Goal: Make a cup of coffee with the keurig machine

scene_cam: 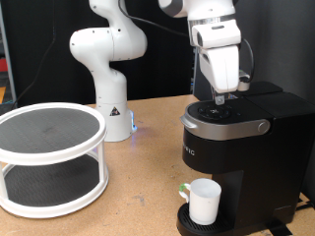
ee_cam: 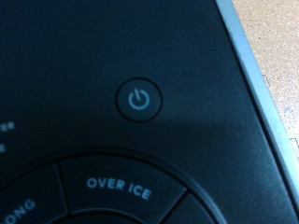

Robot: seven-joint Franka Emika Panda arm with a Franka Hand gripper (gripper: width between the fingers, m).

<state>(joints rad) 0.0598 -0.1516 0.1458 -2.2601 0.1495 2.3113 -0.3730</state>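
Where jaws (scene_cam: 222, 98) meet keurig machine (scene_cam: 231, 147) top, gap unreadable; mug (scene_cam: 204, 201) on tray.

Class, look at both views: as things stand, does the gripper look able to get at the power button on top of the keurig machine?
Probably yes. The gripper hangs just above the top of the keurig machine, and the wrist view shows the power button close below with nothing over it. The white mug sits lower, on the drip tray, out of the way.
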